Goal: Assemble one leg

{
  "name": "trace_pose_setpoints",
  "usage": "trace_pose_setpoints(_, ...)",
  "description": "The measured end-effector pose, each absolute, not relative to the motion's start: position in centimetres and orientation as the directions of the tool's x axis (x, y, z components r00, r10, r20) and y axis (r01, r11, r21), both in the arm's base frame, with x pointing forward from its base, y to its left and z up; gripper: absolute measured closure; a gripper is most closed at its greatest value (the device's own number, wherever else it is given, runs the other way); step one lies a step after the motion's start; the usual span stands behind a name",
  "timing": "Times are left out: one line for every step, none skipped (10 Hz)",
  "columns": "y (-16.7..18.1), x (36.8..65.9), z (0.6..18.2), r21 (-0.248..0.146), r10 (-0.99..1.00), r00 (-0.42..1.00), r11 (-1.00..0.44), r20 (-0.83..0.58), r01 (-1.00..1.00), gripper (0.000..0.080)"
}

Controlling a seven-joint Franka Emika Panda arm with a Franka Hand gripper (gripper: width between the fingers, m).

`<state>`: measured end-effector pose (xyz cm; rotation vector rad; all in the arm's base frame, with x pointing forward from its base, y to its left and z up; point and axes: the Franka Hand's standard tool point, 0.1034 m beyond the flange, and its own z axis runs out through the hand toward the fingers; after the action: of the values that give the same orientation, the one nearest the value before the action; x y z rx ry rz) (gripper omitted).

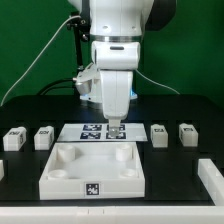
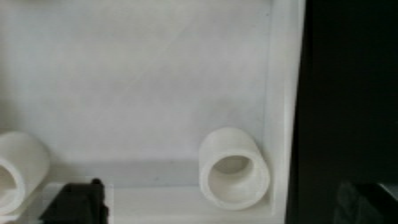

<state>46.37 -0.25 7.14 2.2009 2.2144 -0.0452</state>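
Several legs, small white blocks with tags, lie in a row on the black table: two at the exterior view's left (image 1: 14, 138) (image 1: 43, 137) and two at its right (image 1: 158, 135) (image 1: 187, 133). The large white tabletop (image 1: 95, 160) with round corner sockets lies in the middle. My gripper (image 1: 115, 128) hangs over the tabletop's far edge, fingers pointing down. In the wrist view the gripper (image 2: 222, 205) is open and empty, with the dark fingertips (image 2: 75, 200) wide apart, the left over the tabletop (image 2: 160, 90) and the right past its edge over the black table, and a socket (image 2: 233, 166) between them. No leg shows in the wrist view.
The marker board (image 1: 85, 131) lies flat just behind the tabletop, under my gripper. White pieces sit partly out of frame at the front left (image 1: 2, 170) and front right (image 1: 210, 178). A green wall and cables stand behind the arm.
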Motion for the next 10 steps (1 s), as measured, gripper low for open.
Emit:
trace_pose_setpoints(-0.3, 46.2, 6.8, -0.012, 0.999, -0.009, 0.009, -0.032, 1.0, 0.015)
trace_pose_setpoints(-0.5, 45.9, 5.7, -0.025, 0.999, -0.023, 0.022, -0.026, 0.999, 0.015)
trace_pose_setpoints(-0.9, 45.3, 4.7, -0.037, 0.999, -0.034, 0.033, -0.023, 0.999, 0.015)
trace_pose_setpoints(-1.4, 44.8, 4.2, -0.045, 0.999, -0.031, 0.03, -0.02, 0.999, 0.015)
trace_pose_setpoints(-1.9, 44.5, 3.8, -0.053, 0.999, -0.03, 0.029, -0.018, 0.998, 0.015)
trace_pose_setpoints(-2.2, 44.3, 3.3, -0.062, 1.0, -0.023, 0.022, -0.016, 0.998, 0.015)
trace_pose_setpoints(-2.3, 44.1, 2.9, -0.071, 1.0, -0.02, 0.019, -0.014, 0.997, 0.015)
trace_pose_setpoints(-2.2, 44.1, 2.6, -0.076, 1.0, -0.02, 0.019, -0.013, 0.997, 0.015)
trace_pose_setpoints(-2.2, 43.9, 2.1, -0.082, 1.0, -0.02, 0.019, -0.011, 0.996, 0.015)
trace_pose_setpoints(-2.2, 43.7, 1.5, -0.095, 1.0, -0.02, 0.019, -0.009, 0.995, 0.015)
